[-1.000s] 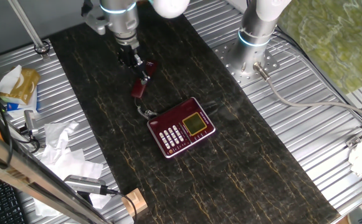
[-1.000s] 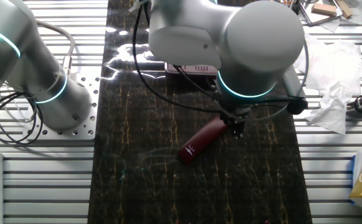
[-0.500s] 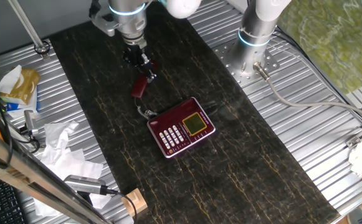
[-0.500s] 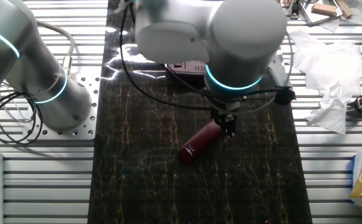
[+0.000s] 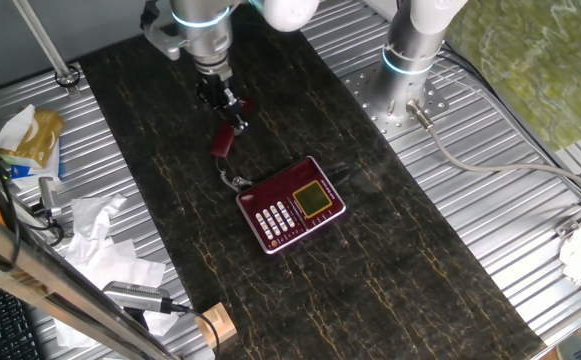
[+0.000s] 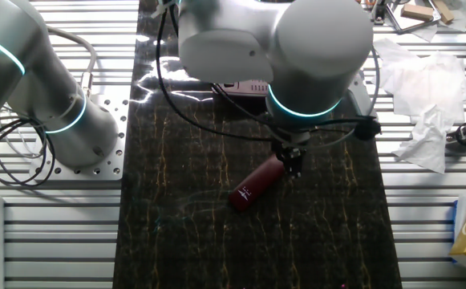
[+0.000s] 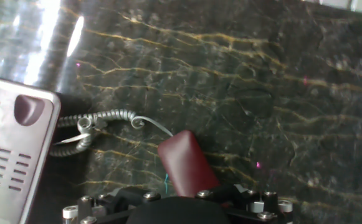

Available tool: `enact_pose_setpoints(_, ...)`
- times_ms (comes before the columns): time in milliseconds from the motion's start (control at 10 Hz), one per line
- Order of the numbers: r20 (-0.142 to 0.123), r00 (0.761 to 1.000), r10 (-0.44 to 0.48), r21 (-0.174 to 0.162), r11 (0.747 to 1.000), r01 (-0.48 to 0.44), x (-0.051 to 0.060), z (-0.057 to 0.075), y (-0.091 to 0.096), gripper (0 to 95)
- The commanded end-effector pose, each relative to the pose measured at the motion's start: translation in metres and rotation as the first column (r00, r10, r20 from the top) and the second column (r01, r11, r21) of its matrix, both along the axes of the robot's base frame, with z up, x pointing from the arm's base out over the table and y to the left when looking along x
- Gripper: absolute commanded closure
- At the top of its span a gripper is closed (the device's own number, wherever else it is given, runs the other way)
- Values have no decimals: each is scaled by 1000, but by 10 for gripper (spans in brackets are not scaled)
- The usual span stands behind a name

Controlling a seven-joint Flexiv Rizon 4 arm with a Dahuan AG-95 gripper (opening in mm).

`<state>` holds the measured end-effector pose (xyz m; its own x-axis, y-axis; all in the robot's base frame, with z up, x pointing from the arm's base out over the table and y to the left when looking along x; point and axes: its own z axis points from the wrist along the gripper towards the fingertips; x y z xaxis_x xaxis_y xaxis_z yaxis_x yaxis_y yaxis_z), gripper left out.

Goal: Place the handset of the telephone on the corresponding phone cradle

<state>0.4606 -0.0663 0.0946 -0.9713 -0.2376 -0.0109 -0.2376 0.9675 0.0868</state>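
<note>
The dark red handset [image 5: 224, 140] lies on the black mat, up and left of the telephone [image 5: 292, 206]; it also shows in the other fixed view [image 6: 254, 184]. My gripper [image 5: 233, 108] is wide open, well above the handset's middle. In the hand view the handset [image 7: 187, 165] runs under the hand, whose fingers show at the bottom edge. The curly cord [image 7: 96, 122] leads to the base. The phone cradle [image 5: 276, 183] is the bare strip beside the keypad and shows at the left of the hand view [image 7: 15, 149].
A second arm's base [image 5: 410, 60] stands at the back right on the metal table. Crumpled paper [image 5: 95, 225], a wooden block [image 5: 215, 325] and packets [image 5: 30, 140] lie left of the mat. The telephone is partly hidden behind my arm in the other fixed view [image 6: 245, 87].
My arm shifted slightly along the handset toward its far end a second ago, then held still. The handset and telephone have not moved.
</note>
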Motion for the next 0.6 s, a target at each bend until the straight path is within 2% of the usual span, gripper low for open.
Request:
enact_pose_setpoints(100,-9,999,-43,-3,999,43,1,-2,-1,0)
enact_pose_setpoints(300,-9,998,-69,-28,997,68,1,-2,-1,0)
enact_pose_setpoints(600,-11,999,-51,-26,998,51,1,-2,-1,0)
